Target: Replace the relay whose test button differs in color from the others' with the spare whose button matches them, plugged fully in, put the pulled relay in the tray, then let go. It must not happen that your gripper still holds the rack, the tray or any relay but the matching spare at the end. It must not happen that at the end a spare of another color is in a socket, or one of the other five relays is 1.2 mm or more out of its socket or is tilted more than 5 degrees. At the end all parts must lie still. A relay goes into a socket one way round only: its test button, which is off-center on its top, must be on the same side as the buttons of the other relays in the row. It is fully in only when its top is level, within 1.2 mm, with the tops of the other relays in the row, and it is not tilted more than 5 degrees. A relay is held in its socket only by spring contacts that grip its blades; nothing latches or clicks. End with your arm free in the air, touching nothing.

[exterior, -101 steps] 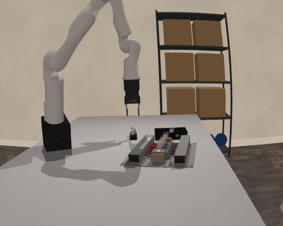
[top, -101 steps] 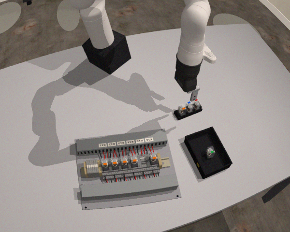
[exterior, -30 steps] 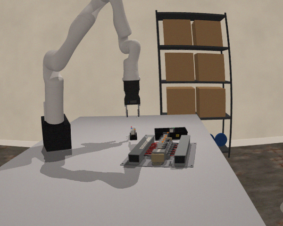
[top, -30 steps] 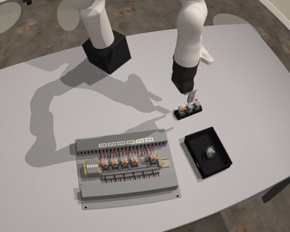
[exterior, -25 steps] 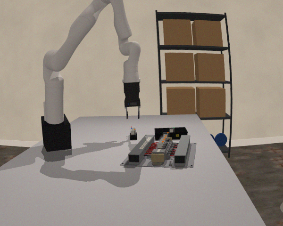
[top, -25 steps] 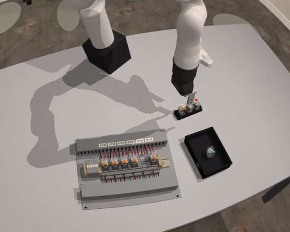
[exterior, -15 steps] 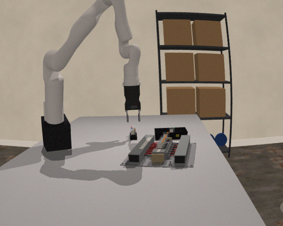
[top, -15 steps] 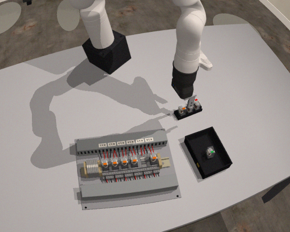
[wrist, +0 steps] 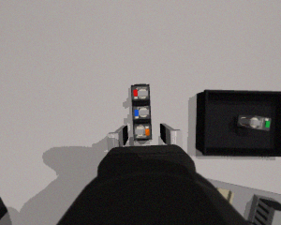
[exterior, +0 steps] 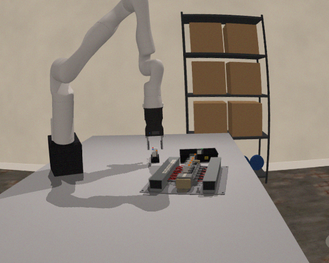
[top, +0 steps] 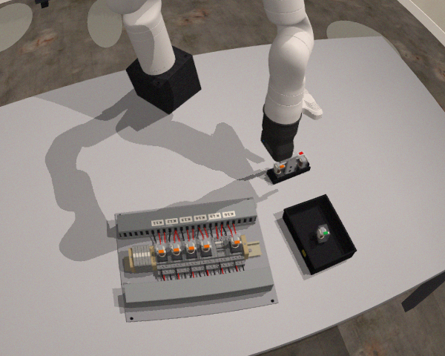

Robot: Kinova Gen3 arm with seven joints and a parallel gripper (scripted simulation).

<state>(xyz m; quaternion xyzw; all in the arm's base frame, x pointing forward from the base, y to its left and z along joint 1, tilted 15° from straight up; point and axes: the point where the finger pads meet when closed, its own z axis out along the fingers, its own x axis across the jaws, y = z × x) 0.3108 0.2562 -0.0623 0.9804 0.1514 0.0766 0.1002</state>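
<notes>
Wrist view, hand (wrist: pixel 143 134) open astride orange-button spare (wrist: pixel 141 131), button rightward

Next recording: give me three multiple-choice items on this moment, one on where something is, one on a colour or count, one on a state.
1. Where is the green-button relay?
A. In the black tray
B. In the rail row
C. In the spare holder

2. How many spares stand in the holder?
A. One
B. Two
C. Three

3. How is the tool?
A. Shut on a spare
B. Open, empty
C. Shut, empty

Answers:
1 A: the green-button relay lies inside the black tray.
2 C: the wrist view shows red, blue and orange button spares in the spare holder.
3 B: the tool hangs with its fingers spread either side of the orange spare, apart from it.
</notes>
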